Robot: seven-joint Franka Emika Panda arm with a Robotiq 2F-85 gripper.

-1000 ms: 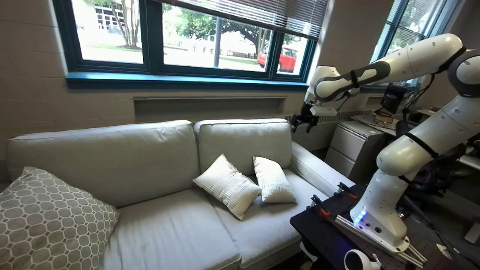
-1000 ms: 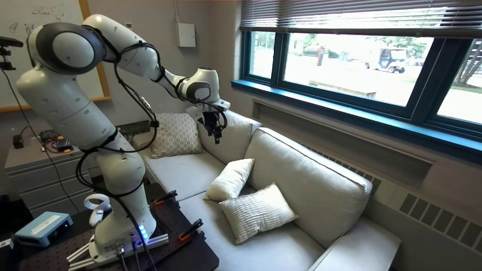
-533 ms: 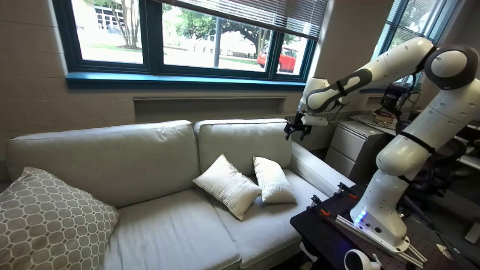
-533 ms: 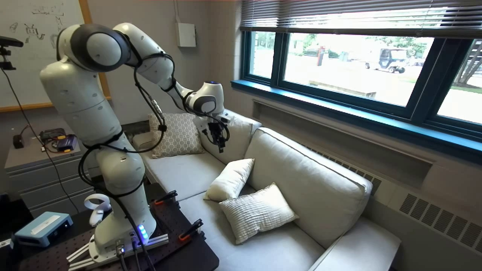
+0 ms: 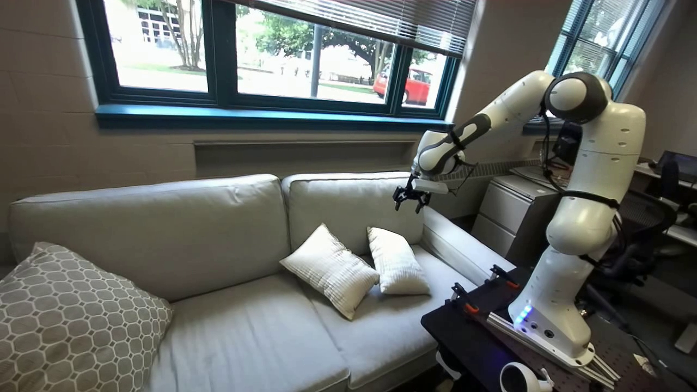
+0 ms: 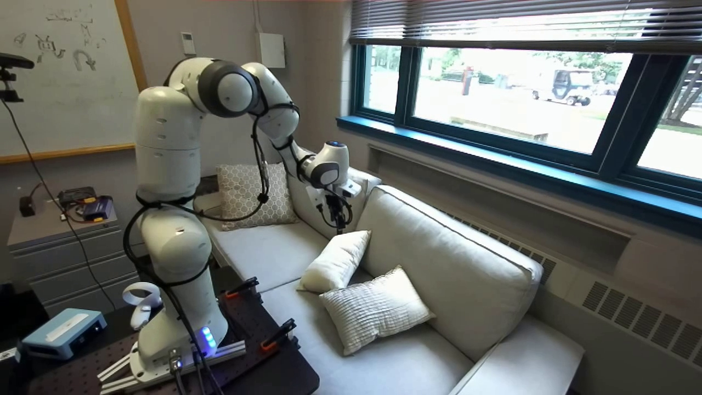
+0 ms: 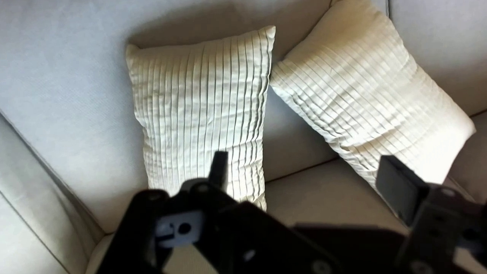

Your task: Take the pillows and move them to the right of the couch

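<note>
Two white ribbed pillows lie on the couch [image 5: 239,326], on the seat half near the plain padded arm. The pillow nearer that arm [image 5: 398,264] also shows in an exterior view [image 6: 378,310] and in the wrist view [image 7: 201,110]. The pillow farther from it [image 5: 329,269] also shows in an exterior view [image 6: 335,263] and in the wrist view [image 7: 369,91]. My gripper [image 5: 408,207] is open and empty, above the seat close to the back cushion, above the pillows. In the wrist view its fingers [image 7: 302,165] are wide apart, one in front of each pillow.
A larger grey patterned pillow [image 5: 81,321] leans at the couch's far end. The couch's padded arm [image 5: 463,245] and back cushion [image 6: 447,269] border the seat. The black robot table [image 6: 274,367] with clamps [image 6: 277,334] stands before the couch. A filing cabinet [image 5: 506,207] is beyond the arm.
My arm has swung over the couch and my gripper has come lower, from near the couch's end to above the seat by the back cushion. The pillows have not moved.
</note>
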